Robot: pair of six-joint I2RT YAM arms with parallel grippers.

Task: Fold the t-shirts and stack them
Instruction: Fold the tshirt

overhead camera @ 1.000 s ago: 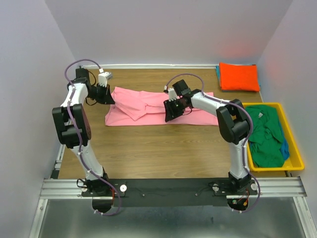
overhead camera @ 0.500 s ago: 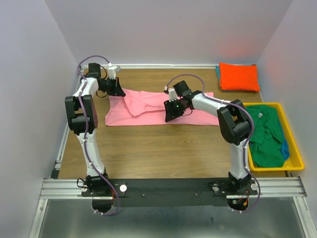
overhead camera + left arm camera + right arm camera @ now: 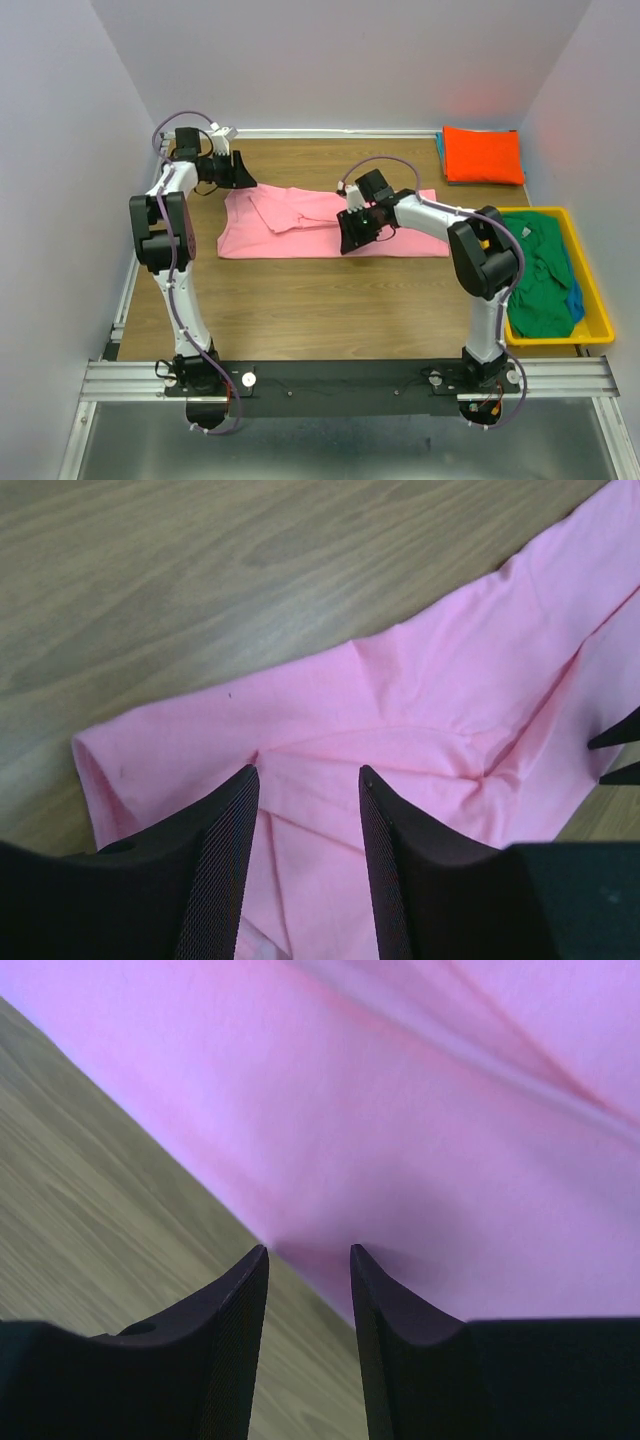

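Note:
A pink t-shirt (image 3: 300, 232) lies flat across the middle of the wooden table, with a sleeve folded in over its left part. My left gripper (image 3: 247, 177) is at the shirt's far left corner. In the left wrist view it (image 3: 308, 772) stands open just above the pink cloth (image 3: 450, 700), gripping nothing. My right gripper (image 3: 348, 242) is at the shirt's near edge. Its jaws (image 3: 308, 1250) are open and straddle the hem of the pink cloth (image 3: 450, 1110) where it meets the wood. A folded bright orange t-shirt (image 3: 483, 155) lies at the far right corner.
A yellow bin (image 3: 556, 343) at the right edge holds a crumpled green t-shirt (image 3: 535, 270) over a blue one (image 3: 576, 300). Grey walls close in the table's left, far and right sides. The arm bases stand on the rail along the near edge.
The left gripper swung from the shirt's left edge to its far left corner and opened, letting go of the cloth. The right gripper shifted slightly towards the near side.

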